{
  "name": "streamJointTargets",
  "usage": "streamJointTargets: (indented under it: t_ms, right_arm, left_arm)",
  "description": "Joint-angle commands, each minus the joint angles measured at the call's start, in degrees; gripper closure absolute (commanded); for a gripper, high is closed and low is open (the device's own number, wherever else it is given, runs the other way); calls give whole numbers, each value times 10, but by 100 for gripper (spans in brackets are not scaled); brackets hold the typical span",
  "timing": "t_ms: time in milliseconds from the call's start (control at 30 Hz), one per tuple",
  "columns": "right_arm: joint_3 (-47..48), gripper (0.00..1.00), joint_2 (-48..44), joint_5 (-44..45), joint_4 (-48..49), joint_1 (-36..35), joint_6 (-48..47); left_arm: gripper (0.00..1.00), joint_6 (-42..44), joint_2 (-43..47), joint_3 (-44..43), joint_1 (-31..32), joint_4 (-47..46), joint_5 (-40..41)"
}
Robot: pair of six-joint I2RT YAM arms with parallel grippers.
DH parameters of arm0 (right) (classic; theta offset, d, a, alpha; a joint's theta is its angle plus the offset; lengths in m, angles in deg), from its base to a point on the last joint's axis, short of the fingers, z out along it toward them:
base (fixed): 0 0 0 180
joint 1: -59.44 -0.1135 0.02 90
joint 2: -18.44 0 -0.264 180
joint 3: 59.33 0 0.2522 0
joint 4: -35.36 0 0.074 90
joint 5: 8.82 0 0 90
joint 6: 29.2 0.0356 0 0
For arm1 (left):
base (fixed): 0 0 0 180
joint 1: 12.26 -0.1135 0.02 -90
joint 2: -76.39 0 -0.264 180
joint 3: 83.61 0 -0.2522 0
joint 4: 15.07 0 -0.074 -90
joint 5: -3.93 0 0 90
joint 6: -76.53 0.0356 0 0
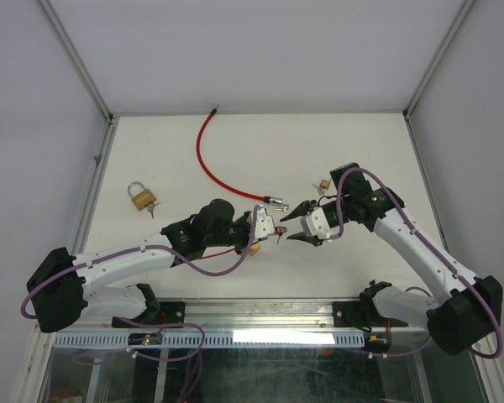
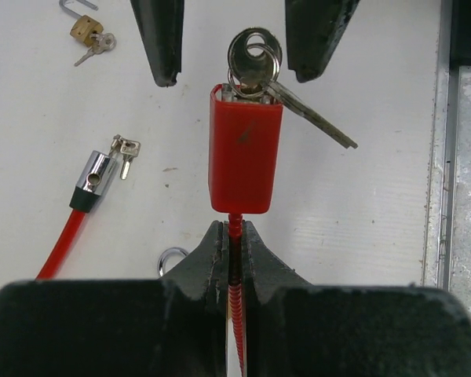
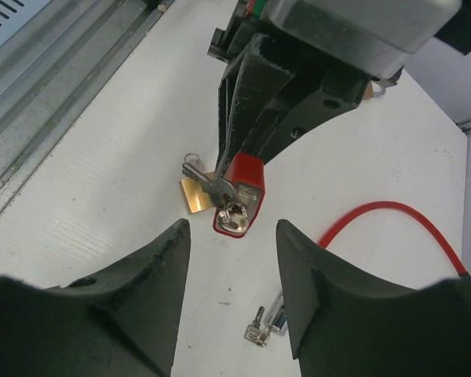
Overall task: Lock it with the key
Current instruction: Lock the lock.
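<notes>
The left gripper (image 2: 234, 236) had its fingers pressed together on a thin red ribbed cord (image 2: 235, 222), pinching it just beneath the red rectangular plastic lock body (image 2: 245, 149) that it held up off the white table (image 1: 319, 143). A silver key on a ring (image 2: 255, 59) sat in the far end of that lock body, with a second key hanging off to one side. The right gripper (image 1: 292, 227) faced the keyed end with its fingers (image 3: 158, 267) spread, one on each side of the ring and touching neither it nor the lock. The chrome tip (image 2: 94, 174) of a red cable (image 1: 203, 155) lay on the table near the lock body. A small brass padlock (image 2: 86, 30) lay farther beyond it.
</notes>
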Motion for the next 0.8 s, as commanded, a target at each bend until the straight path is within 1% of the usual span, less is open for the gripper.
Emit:
streamJointTargets:
  t_ms: [0,167,467,767]
  right_arm:
    - [2,52,-16,24,10,-8,-43]
    - [4,62,-21,22,12,-8,-37]
    - [-2,66,-38,-3,12,-8,-22]
    - [-16,68,-41,-6,35,-10,-9]
  left_arm:
    - [100,-14,0,-28,-8,-19,-41]
    - [100,-13,0,-29,-9,-17,-43]
    - [100,-13,2,-29,-11,-15,-44]
    - [100,-15,5,-29,-12,-16,-52]
